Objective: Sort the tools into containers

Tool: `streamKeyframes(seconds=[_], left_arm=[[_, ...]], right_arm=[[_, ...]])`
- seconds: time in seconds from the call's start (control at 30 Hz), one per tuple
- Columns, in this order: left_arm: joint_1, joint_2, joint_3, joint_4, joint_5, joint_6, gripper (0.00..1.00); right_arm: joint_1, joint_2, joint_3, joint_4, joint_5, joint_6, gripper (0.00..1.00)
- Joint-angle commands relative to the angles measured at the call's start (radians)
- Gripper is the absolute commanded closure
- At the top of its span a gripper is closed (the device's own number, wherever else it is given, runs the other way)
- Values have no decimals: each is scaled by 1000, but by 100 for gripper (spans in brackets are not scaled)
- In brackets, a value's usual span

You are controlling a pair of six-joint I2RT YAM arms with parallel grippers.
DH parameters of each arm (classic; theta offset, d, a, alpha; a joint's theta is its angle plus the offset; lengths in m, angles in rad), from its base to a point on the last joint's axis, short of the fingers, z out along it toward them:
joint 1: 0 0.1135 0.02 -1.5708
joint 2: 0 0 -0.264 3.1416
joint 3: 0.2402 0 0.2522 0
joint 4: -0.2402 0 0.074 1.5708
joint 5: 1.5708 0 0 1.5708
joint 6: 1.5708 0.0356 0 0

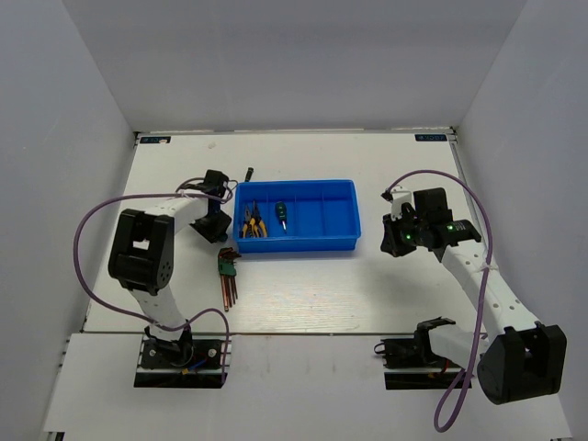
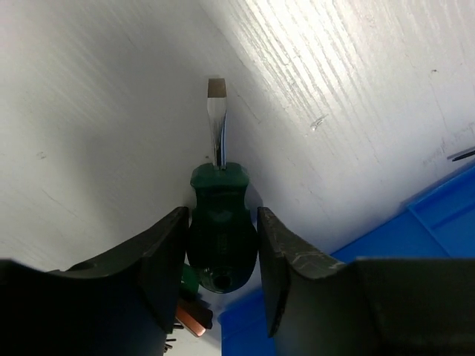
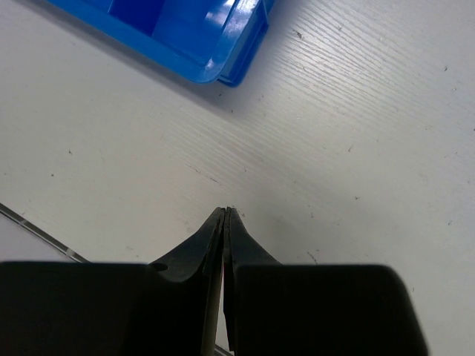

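The blue tray (image 1: 296, 217) stands mid-table. Yellow-and-black pliers (image 1: 253, 225) lie in its leftmost compartment and a small green-handled tool (image 1: 282, 214) in the second. My left gripper (image 1: 212, 223) is just left of the tray. In the left wrist view it (image 2: 221, 215) is closing on the dark green handle of a stubby screwdriver (image 2: 220, 222), flat blade pointing away, above the table. The reddish hex keys (image 1: 227, 276) lie on the table in front of the tray's left corner. A thin dark driver (image 1: 249, 172) lies behind the tray. My right gripper (image 1: 393, 241) (image 3: 225, 211) is shut and empty.
White walls close in the table on the left, right and back. The tray's corner (image 3: 223, 70) shows at the top of the right wrist view, and its edge (image 2: 415, 230) at the right of the left wrist view. Purple cables loop beside both arms.
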State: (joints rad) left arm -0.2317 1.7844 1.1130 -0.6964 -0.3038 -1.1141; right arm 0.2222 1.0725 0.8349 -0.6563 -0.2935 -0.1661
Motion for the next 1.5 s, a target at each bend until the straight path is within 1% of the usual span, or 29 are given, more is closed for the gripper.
streamKeyframes(seconds=[0.0,0.03,0.1,0.13,0.17,0.23,0.27,0.3,0.37,0.4,0.43,0.5,0.53,0.57,0.6,0.63,0.67,0.7,0.73,0.8,0.83,0.87,1.0,1.27,1.3,1.33,1.37,1.4,1.47], left_arm=[[6,12,-14,-20,-23,-9,49],[6,12,-28,-8,-23,-9,56],[15,1,-48,5,-32,-9,64],[25,-17,-48,5,-43,-9,69],[25,-32,-48,5,-58,-9,78],[34,-98,-36,-18,-93,22,88],[43,-127,-10,-18,-127,40,100],[43,-157,4,-18,-144,62,100],[29,-253,36,52,-165,189,100],[19,-284,36,87,-166,238,100],[19,-313,47,121,-152,290,100],[9,-359,56,184,-117,368,100],[9,-368,38,228,-31,417,100],[9,-368,19,279,36,515,100],[9,-368,-2,417,134,578,100],[9,-359,-31,473,346,633,100],[9,-343,-41,524,455,707,100],[0,-318,-41,623,576,730,100],[0,-254,-22,624,715,731,100],[-23,-180,22,615,851,770,100],[-23,-148,62,615,880,786,100],[-38,-110,73,600,881,798,100],[-63,-109,61,623,849,807,100],[-107,-51,73,603,867,838,100],[-118,-34,73,603,867,838,97],[-127,-23,86,582,855,838,91],[-127,-14,87,572,844,838,79],[-127,-4,99,555,832,838,69],[-139,-3,99,555,813,838,56]], right_arm=[[-7,-23,-2,-11,-21,-15,93],[-6,-22,-2,-9,-24,-15,93],[-6,-25,-2,-11,-27,-13,93],[-6,-23,-3,-12,-27,-15,93],[-4,-23,-2,-14,-29,-15,93],[-6,-26,-3,-14,-32,-15,93],[-6,-25,-3,-14,-32,-15,93],[-7,-23,-3,-14,-35,-16,93],[-6,-25,-3,-16,-45,-23,93],[-3,-20,-3,-17,-50,-30,97],[-3,-20,0,-20,-59,-30,100],[-4,-16,-2,-28,-71,-38,100],[-3,-19,-5,-29,-73,-39,100],[-6,-17,-3,-25,-76,-39,100],[-3,-13,-5,-26,-72,-45,100],[-1,-11,-3,-28,-70,-44,91],[-4,-3,-3,-23,-67,-49,68],[-3,-3,0,-28,-61,-49,65],[-4,-2,0,-28,-59,-47,64],[-4,1,0,-28,-61,-47,63],[-4,1,-2,-28,-61,-47,63],[-6,4,-3,-29,-58,-49,63],[-3,9,-3,-26,-55,-47,63],[-6,23,0,-29,-47,-44,63],[-3,21,3,-29,-45,-46,63],[-3,21,3,-31,-45,-46,63],[-4,21,1,-32,-45,-46,63],[-1,21,3,-26,-47,-44,63],[-3,20,4,-32,-49,-46,63]])
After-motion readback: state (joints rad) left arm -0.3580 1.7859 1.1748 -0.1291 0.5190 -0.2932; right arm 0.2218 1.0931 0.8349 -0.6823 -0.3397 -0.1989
